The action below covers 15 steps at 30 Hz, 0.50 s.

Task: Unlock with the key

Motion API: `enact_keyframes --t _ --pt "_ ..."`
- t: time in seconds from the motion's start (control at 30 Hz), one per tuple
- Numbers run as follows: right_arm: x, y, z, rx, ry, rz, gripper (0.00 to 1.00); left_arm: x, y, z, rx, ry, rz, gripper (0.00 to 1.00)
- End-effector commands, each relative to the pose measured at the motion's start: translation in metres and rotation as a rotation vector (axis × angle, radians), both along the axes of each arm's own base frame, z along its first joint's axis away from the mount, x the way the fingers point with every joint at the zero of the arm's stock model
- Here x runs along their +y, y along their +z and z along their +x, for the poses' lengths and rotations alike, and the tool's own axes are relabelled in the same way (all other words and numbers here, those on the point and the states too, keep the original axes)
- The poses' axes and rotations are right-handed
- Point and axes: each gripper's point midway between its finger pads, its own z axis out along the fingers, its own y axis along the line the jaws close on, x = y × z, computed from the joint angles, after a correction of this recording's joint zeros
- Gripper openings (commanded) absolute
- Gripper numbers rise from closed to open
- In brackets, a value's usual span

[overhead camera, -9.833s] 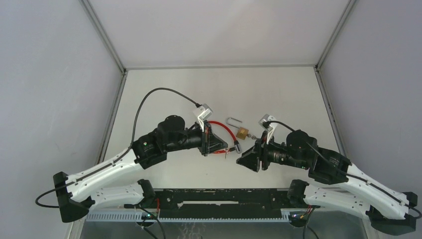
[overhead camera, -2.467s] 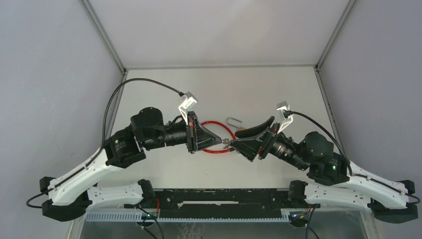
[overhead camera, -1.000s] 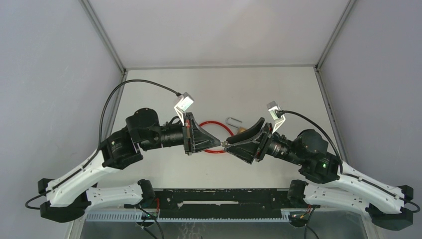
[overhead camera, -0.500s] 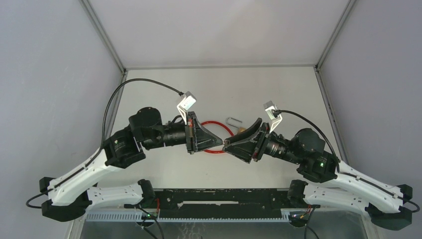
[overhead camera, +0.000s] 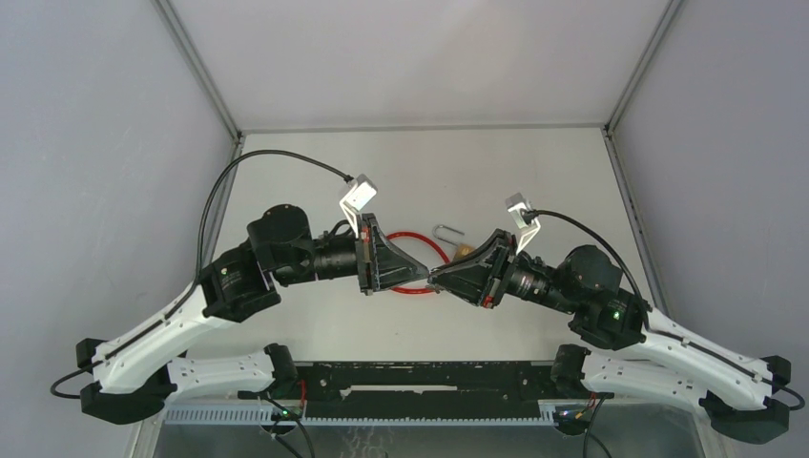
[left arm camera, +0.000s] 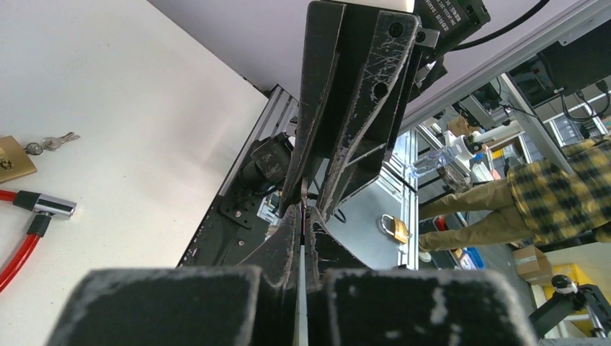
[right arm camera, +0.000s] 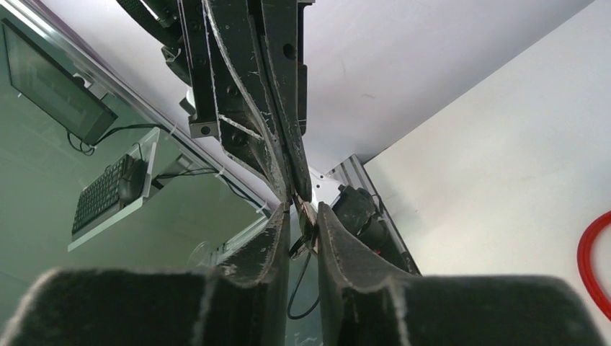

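Observation:
My left gripper [overhead camera: 425, 277] and right gripper [overhead camera: 435, 278] meet tip to tip above the table's middle. The left is shut on a small silver key [right arm camera: 307, 216], whose blade shows between its fingers [left arm camera: 288, 231]. The right gripper's fingers [right arm camera: 277, 227] are closing round the same key from the other side, and a ring hangs below it. The brass padlock [overhead camera: 464, 252] lies on the table behind the grippers with its shackle [overhead camera: 446, 232] swung open. It shows at the left edge of the left wrist view [left arm camera: 13, 160] with spare keys [left arm camera: 50, 142] beside it.
A red cable loop [overhead camera: 417, 242] with a silver end piece [left arm camera: 50, 207] lies on the table under and behind the grippers. The black rail [overhead camera: 420, 377] runs along the near edge. Grey walls stand left and right. Another brass padlock [left arm camera: 393, 227] lies off the table, in the background.
The right gripper was open wider half a second ago; its fingers are now closing on the key at the left gripper's tip. The left arm rose earlier and is now still.

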Motion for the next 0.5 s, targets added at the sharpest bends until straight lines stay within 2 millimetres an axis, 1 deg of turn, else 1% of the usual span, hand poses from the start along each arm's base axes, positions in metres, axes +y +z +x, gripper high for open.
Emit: enact_keyframes --t 0.0,0.1,0.17,0.23,0.47 --pt "-0.0048 0.0133 -0.0017 -0.019 0.0 0.058 0.21 0.0018 0.0248 -0.0012 -0.023 -0.002 -0.068 0.0" --pt "-0.0077 0.0125 0.0 -0.014 -0.013 0.069 0.07 0.0024 0.0255 -0.0015 -0.022 -0.002 -0.07 0.0" --pt "-0.0093 0.0124 0.0006 -0.009 -0.02 0.073 0.02 0.0027 0.0259 -0.0019 -0.022 -0.003 -0.071 0.0" --pt "-0.0099 0.0128 0.0004 -0.01 -0.021 0.075 0.0 0.0026 0.0253 -0.0024 -0.021 -0.006 -0.07 0.0" --pt "-0.0079 0.0107 -0.0031 -0.01 0.003 0.067 0.0 0.0018 0.0245 -0.0016 -0.019 -0.004 -0.068 0.0"
